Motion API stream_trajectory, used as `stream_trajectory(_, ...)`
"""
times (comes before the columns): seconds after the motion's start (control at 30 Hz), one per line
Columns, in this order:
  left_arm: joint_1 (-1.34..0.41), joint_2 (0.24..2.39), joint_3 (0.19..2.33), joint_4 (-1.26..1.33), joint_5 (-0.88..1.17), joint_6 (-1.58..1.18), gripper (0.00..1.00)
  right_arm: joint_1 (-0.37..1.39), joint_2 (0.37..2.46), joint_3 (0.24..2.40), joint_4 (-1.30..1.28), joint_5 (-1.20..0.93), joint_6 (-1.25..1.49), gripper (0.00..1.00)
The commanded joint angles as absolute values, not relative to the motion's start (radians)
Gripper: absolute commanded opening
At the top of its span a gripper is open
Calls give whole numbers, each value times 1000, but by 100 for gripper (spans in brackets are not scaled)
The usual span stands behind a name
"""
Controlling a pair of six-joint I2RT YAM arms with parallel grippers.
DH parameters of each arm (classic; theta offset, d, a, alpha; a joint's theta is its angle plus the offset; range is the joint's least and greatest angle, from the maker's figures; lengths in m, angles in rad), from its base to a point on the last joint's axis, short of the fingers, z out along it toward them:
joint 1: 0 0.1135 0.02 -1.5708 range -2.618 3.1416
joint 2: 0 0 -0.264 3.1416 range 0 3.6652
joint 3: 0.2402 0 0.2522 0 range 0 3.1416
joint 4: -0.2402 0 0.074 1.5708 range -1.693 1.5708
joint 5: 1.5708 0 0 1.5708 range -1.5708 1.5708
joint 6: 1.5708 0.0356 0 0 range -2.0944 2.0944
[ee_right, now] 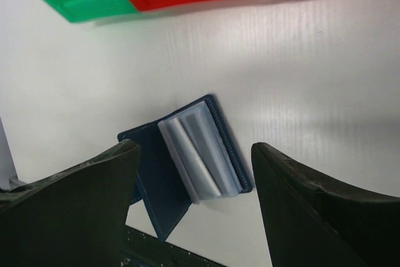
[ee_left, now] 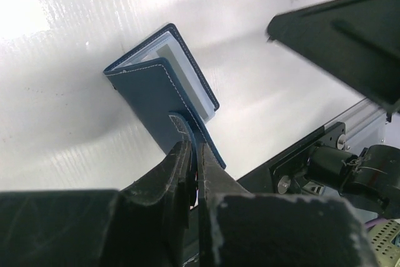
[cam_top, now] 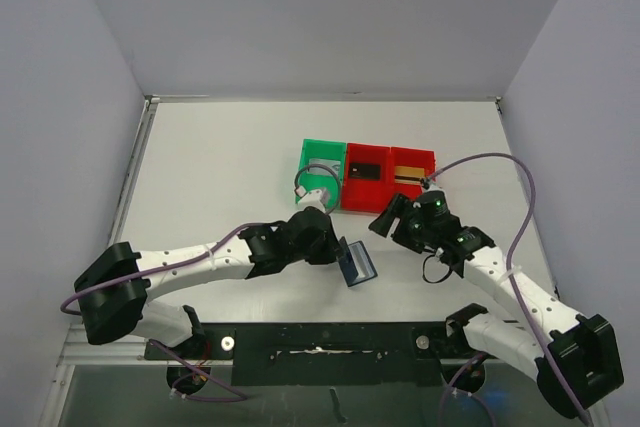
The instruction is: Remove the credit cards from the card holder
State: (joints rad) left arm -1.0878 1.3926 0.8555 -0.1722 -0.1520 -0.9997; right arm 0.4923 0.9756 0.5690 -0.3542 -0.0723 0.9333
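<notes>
Navy-blue and partly open, the card holder [cam_top: 356, 263] is held above the white counter [cam_top: 220, 167] just below the middle of the top view, its pale clear pockets [ee_right: 199, 151] showing. The left end effector [ee_left: 192, 149] is closed on the short closure tab at the holder's edge, and its fingers [ee_left: 165, 173] are pinched together on the stitched flap. The right end effector [ee_right: 195, 149] hangs above the holder with its fingers [ee_right: 300, 198] spread wide, touching nothing. In its wrist view the holder lies in the gap between them. Above the holder in the top view, a green tray [cam_top: 322, 144] and two red trays [cam_top: 355, 202] stand side by side in a row. A black card [cam_top: 366, 171] lies in the middle tray, which is red, and a gold-orange card [cam_top: 407, 176] in the right-hand one. A grey card [cam_top: 322, 169] seems to lie in the green tray.
</notes>
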Motion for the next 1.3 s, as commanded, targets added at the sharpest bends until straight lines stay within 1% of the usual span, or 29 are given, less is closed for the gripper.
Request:
stream_trajectory(0.0, -1092, 1380, 859, -190, -182, -1022, 0, 389, 976, 643, -405, -47, 859, 74)
stream_trajectory(0.07, -1092, 1357, 823, -203, -194, -1044, 0, 344, 996, 678, -418, -60, 814, 75)
stream_trajectory(0.17, -1092, 1302, 754, -219, -218, -1087, 0, 338, 1035, 728, -391, -82, 752, 76)
stream_trajectory(0.33, -1088, 1205, 650, -257, -249, -1149, 0, 367, 1208, 856, -353, -145, 695, 76)
stream_trajectory(0.5, -1081, 1131, 599, -278, -265, -1169, 0, 445, 1443, 1051, -371, -54, 662, 74)
stream_trajectory(0.67, -1081, 1095, 583, -301, -278, -1181, 0, 512, 1665, 1271, -458, 29, 648, 72)
stream_trajectory(0.83, -1082, 1077, 574, -294, -278, -1185, 0, 526, 1792, 1392, -511, 76, 649, 69)
stream_trajectory(0.87, -1081, 1077, 575, -295, -278, -1186, 0, 527, 1808, 1403, -512, 76, 646, 67)
stream_trajectory(0.97, -1081, 1079, 576, -292, -278, -1187, 0, 540, 1852, 1441, -526, 70, 625, 56)
stream_trajectory(1.13, -1084, 1085, 577, -286, -273, -1189, 0, 574, 1882, 1466, -553, 106, 605, 42)
stream_trajectory(1.27, -1085, 1091, 578, -281, -266, -1189, 0, 595, 1877, 1461, -553, 110, 606, 35)
